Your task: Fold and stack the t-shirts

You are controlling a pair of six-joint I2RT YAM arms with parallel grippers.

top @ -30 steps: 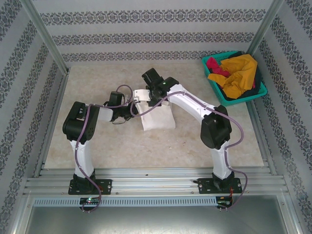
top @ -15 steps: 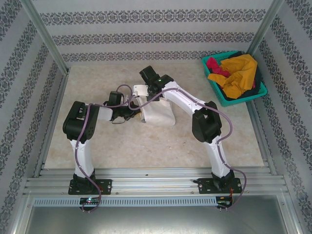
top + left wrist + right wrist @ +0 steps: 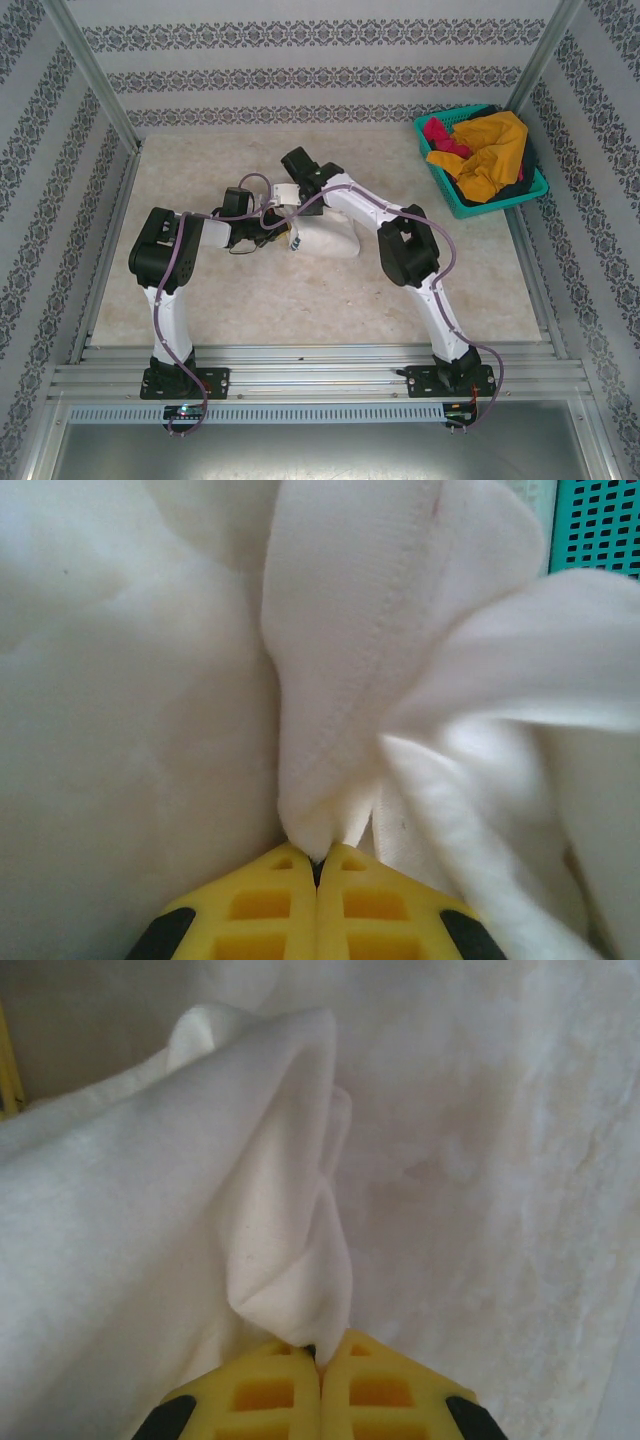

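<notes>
Swung leftward since earlier, the right pincer (image 3: 320,1358) drags its pinched t-shirt (image 3: 332,244) edge over while the left pincer (image 3: 318,865), also pinching cloth, anchors the fold.

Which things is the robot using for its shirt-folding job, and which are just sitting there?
For the job: white t-shirt, held by left gripper and right gripper.
Just there: teal basket, yellow cloth, pink cloth, table.
</notes>
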